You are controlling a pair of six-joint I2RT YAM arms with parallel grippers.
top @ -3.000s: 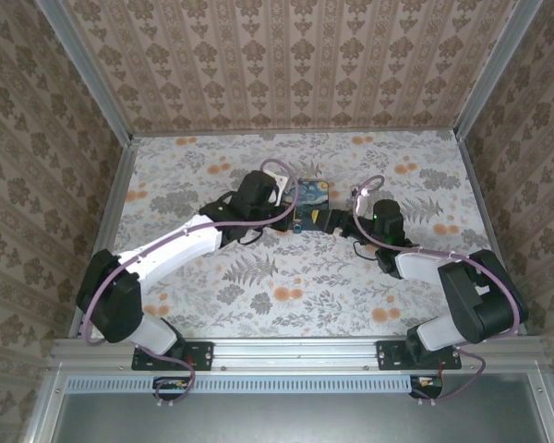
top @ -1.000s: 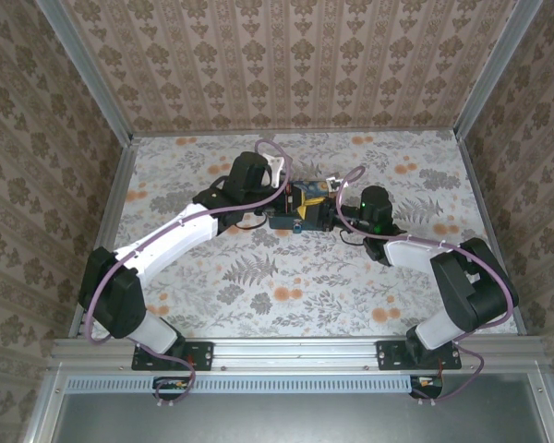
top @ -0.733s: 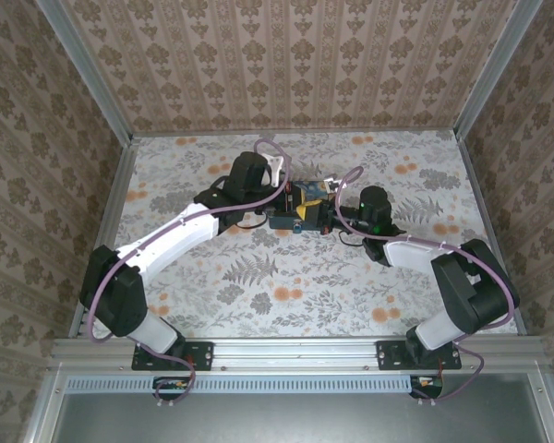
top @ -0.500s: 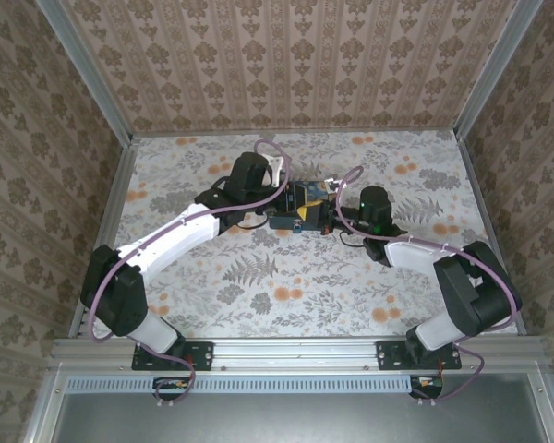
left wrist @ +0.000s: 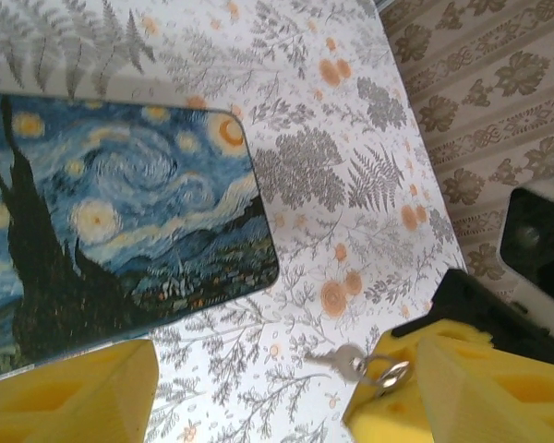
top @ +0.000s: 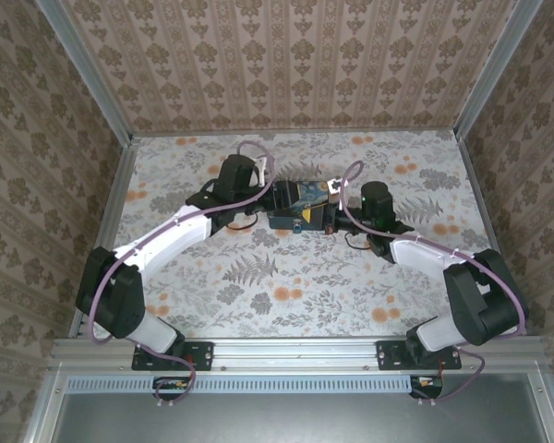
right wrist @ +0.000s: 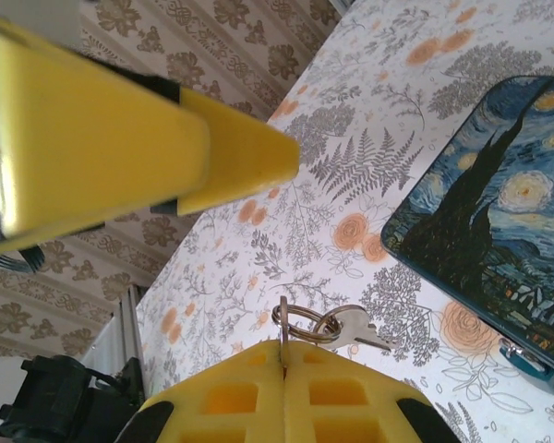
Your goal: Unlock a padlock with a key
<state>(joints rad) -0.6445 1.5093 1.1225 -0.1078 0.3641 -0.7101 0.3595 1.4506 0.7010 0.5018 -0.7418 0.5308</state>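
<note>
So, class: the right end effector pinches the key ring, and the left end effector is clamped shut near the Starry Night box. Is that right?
Not quite. The left wrist view shows the left end effector open, jaws wide apart, nothing gripped. The rest holds: the right end effector pinches the key ring, near the Starry Night box.

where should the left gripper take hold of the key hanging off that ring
Probably by the flat head of the key, just past the ring that the right gripper pinches shut. The blade sticks out sideways, clear of those fingers, so the open left gripper could come in from the blade side, pads on the two flat faces.
</note>
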